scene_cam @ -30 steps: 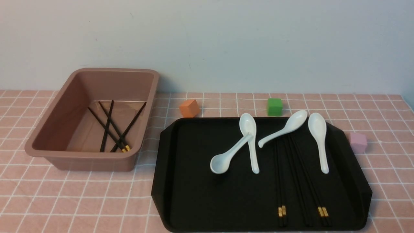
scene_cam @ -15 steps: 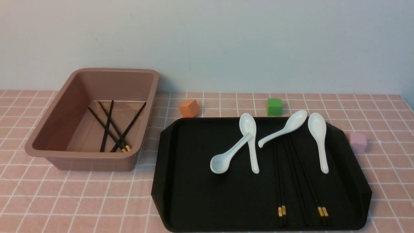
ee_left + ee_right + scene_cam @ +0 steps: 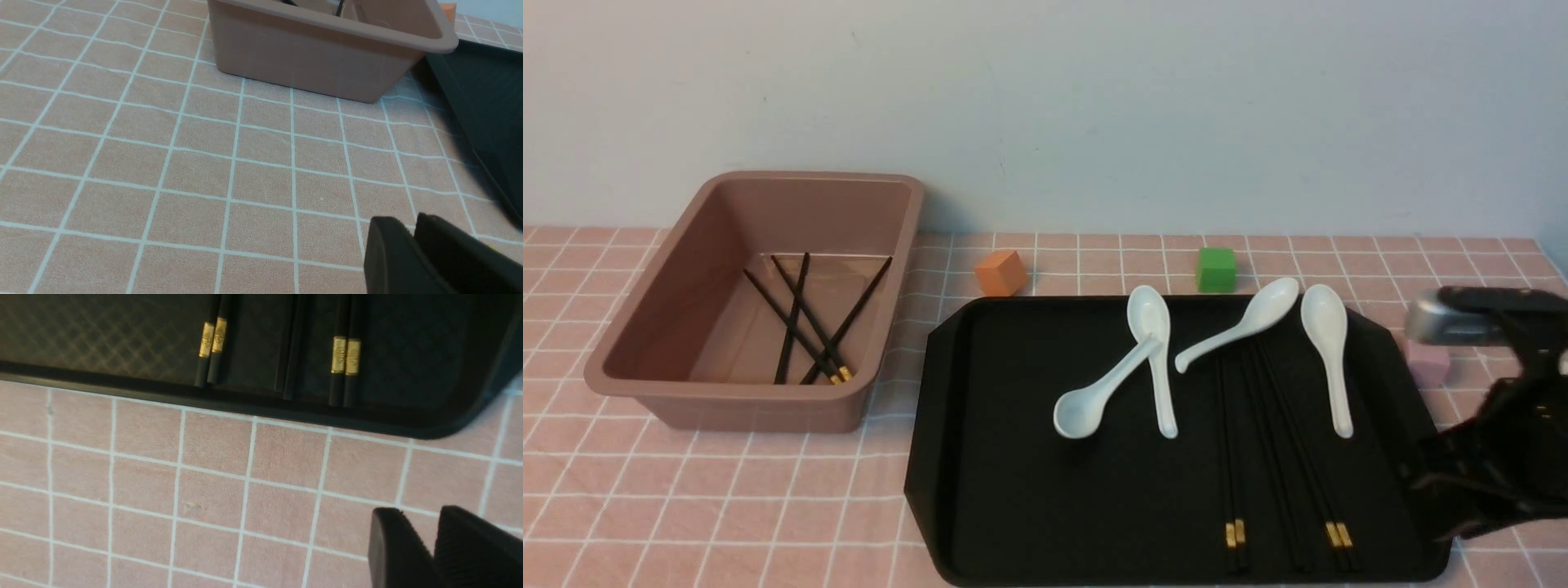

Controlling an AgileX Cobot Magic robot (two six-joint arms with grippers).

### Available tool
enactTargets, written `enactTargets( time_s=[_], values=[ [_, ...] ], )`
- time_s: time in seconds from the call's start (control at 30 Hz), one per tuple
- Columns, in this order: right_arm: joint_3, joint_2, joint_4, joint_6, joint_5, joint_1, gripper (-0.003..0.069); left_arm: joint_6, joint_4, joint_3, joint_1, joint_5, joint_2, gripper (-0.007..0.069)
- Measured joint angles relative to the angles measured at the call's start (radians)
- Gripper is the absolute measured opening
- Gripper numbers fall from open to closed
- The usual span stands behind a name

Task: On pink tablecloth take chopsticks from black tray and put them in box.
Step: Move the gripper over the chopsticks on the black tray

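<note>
- The box (image 3: pixel 756 392) sits on the cloth (image 3: pixel 760 506) toward its far edge, left of the tray (image 3: pixel 1054 531) and apart from it.
- Four chopsticks (image 3: pixel 791 318) lie crossed in the box; two gold bands show toward its near right corner.
- Six chopsticks (image 3: pixel 1232 474) lie in the right half of the tray, in three pairs, their lower ends by the near rim; gold bands show on the outer two pairs.
- Four spoons (image 3: pixel 1080 412) are in the tray: two crossed near the middle of its far half, one slanting over the chopsticks' far ends, one toward the far right corner.
- The orange cube (image 3: pixel 1001 273) and green cube (image 3: pixel 1216 270) stand beyond the tray's far edge, the pink cube (image 3: pixel 1427 363) by its right side.
- The left gripper (image 3: pixel 408 222) has its jaws slightly parted, nothing between them.
- The right gripper (image 3: pixel 421 516) is partly open and empty, over the cloth near the tray's near right corner.
</note>
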Motion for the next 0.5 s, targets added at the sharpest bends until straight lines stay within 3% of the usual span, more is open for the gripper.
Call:
enactTargets(
  time_s=[0.17, 0.3, 0.5],
  values=[
    [-0.105, 0.204, -0.050, 0.063, -0.007, 0.084, 0.0139, 0.000, 0.000, 0.000, 0.000, 0.000, 0.000, 0.0107],
    [-0.169, 0.315, -0.144, 0.136, -0.035, 0.129, 0.0190, 0.000, 0.000, 0.000, 0.000, 0.000, 0.000, 0.0113],
    [-0.179, 0.347, -0.211, 0.233, -0.154, 0.117, 0.0280, 0.000, 0.000, 0.000, 0.000, 0.000, 0.000, 0.0118]
  ],
)
